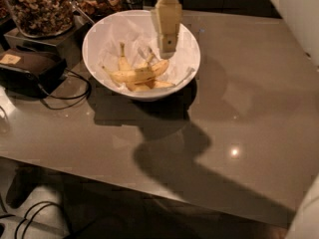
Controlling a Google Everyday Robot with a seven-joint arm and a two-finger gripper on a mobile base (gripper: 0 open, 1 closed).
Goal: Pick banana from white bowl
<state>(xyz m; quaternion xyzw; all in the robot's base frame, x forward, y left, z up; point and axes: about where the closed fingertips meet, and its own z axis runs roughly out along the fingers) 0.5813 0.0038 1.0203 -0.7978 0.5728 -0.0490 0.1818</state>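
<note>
The white bowl [99,39], lined with crumpled white paper, stands at the back left of the grey table. Several yellow bananas lie in its front half. The banana [133,74], the longest and plumpest, lies crosswise with its stem to the left. My gripper [167,51] hangs from above over the right half of the bowl, its tip just above and right of the bananas, apart from them.
Glass jars of nuts [37,6] stand behind the bowl at the back left. A dark box [30,68] with black cables [65,96] lies left of the bowl. The table's front edge [149,195] runs below, with floor and cables beyond.
</note>
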